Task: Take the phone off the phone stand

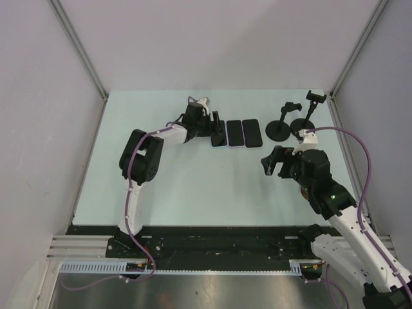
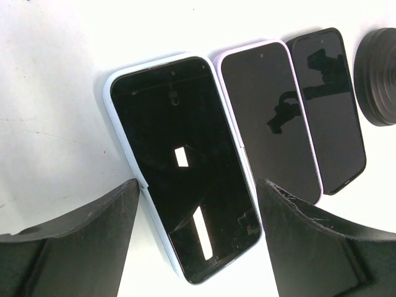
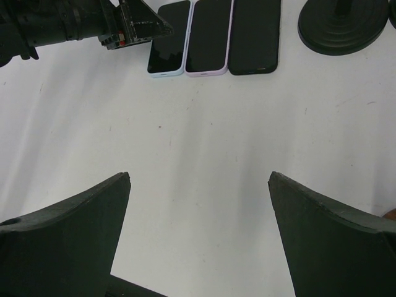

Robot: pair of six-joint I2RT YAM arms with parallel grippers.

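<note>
Three phones lie flat side by side on the table: a light-blue-cased phone (image 2: 185, 167), a lilac-cased phone (image 2: 269, 117) and a black phone (image 2: 328, 105); they also show in the top view (image 1: 234, 134). Two black phone stands (image 1: 278, 129) (image 1: 302, 122) stand to their right, and their clamps hold nothing. My left gripper (image 2: 198, 204) is open, low over the middle of the blue-cased phone, with one finger on each side of it. My right gripper (image 3: 198, 179) is open and empty above bare table, nearer than the phones.
A round stand base (image 2: 377, 77) sits just right of the black phone, and it also shows in the right wrist view (image 3: 343, 21). The left arm's wrist (image 3: 124, 25) reaches in from the left. Grey walls enclose the table on three sides.
</note>
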